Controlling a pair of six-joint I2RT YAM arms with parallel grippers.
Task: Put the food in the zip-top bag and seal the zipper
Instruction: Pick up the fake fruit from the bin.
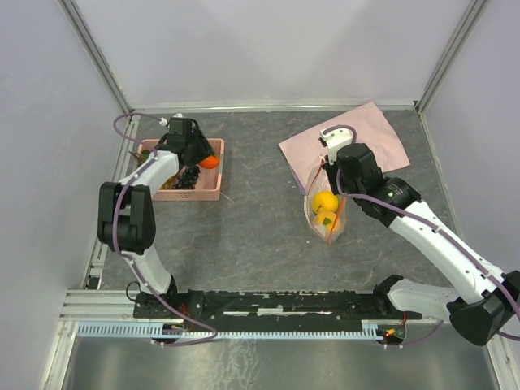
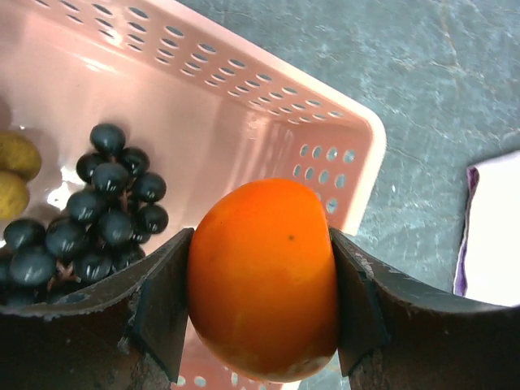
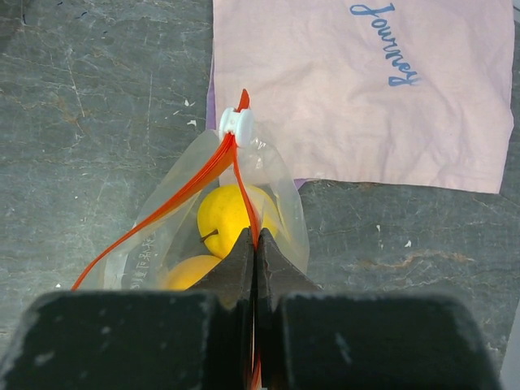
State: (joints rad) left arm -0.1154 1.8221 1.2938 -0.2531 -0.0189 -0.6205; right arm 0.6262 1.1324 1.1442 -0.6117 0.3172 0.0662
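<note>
Left gripper (image 2: 260, 240) grasps orange fruit (image 2: 262, 292) over pink basket (image 2: 268, 106); right gripper (image 3: 254, 240) clenched on zipper (image 3: 162, 215); grey table (image 1: 260, 236), pale walls (image 1: 268, 49).

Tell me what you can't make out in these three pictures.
- Left wrist view: the orange fruit; its sides are covered by the left hand.
- Right wrist view: the zip-top bag; its lower half and fruit count are behind the right hand.
- Top view: the basket; its contents are partly under the left hand and too small.
</note>
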